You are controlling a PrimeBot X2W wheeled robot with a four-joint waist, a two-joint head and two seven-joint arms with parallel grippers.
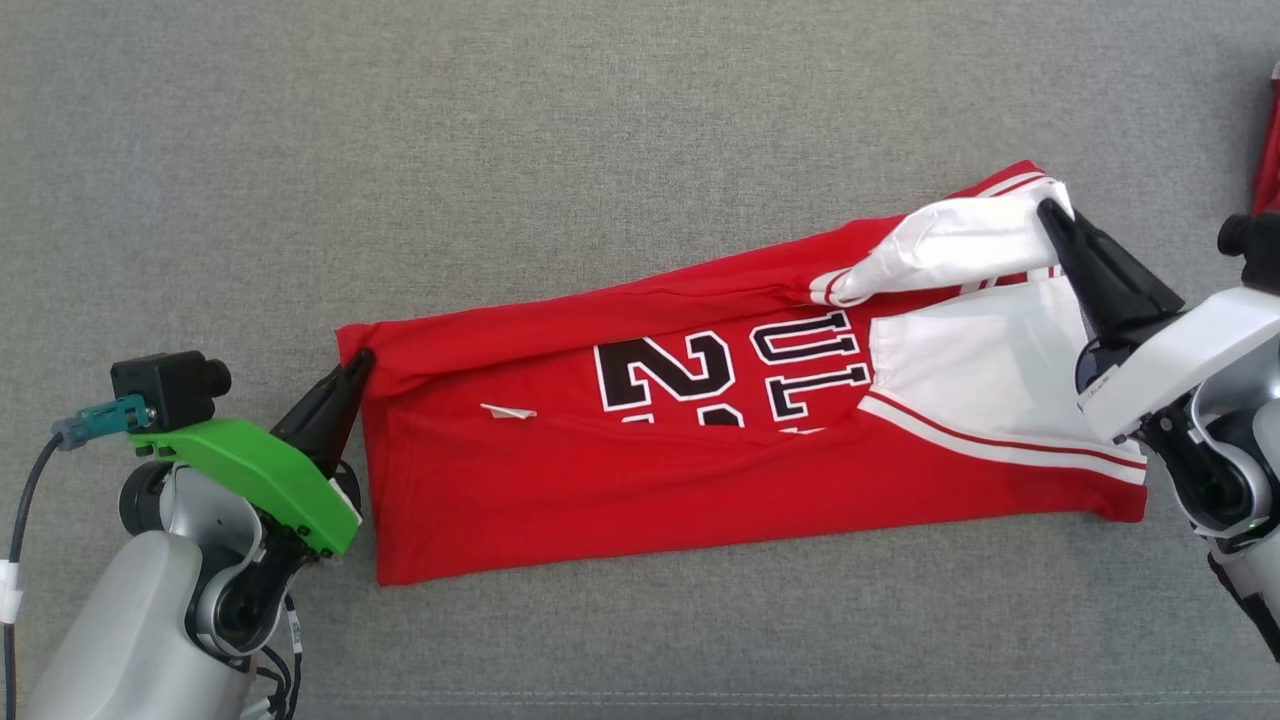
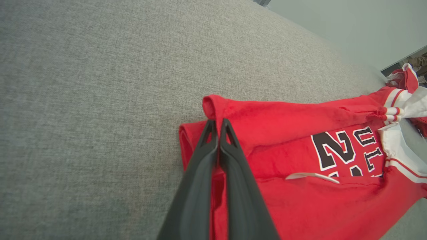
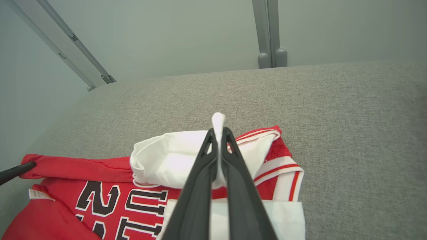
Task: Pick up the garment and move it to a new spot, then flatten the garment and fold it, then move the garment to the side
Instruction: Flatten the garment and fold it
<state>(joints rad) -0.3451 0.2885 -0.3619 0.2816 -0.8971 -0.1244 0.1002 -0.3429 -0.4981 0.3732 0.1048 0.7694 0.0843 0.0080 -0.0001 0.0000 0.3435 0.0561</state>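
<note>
The garment (image 1: 700, 440) is a red jersey with white trim and black lettering, lying lengthwise across the grey cushion. My left gripper (image 1: 357, 365) is shut on the jersey's red corner at its left end; the left wrist view shows the garment (image 2: 300, 166) with its red hem pinched between the fingers of the left gripper (image 2: 218, 122). My right gripper (image 1: 1050, 212) is shut on a white fold at the far right end, raised slightly off the fabric. In the right wrist view the white cloth of the garment (image 3: 160, 160) pokes up through the right gripper (image 3: 218, 130).
The grey cushion (image 1: 500, 150) spreads wide beyond the jersey. Another red item (image 1: 1268, 165) lies at the right edge. Metal frame bars (image 3: 270, 33) and a pale wall stand past the cushion's far edge.
</note>
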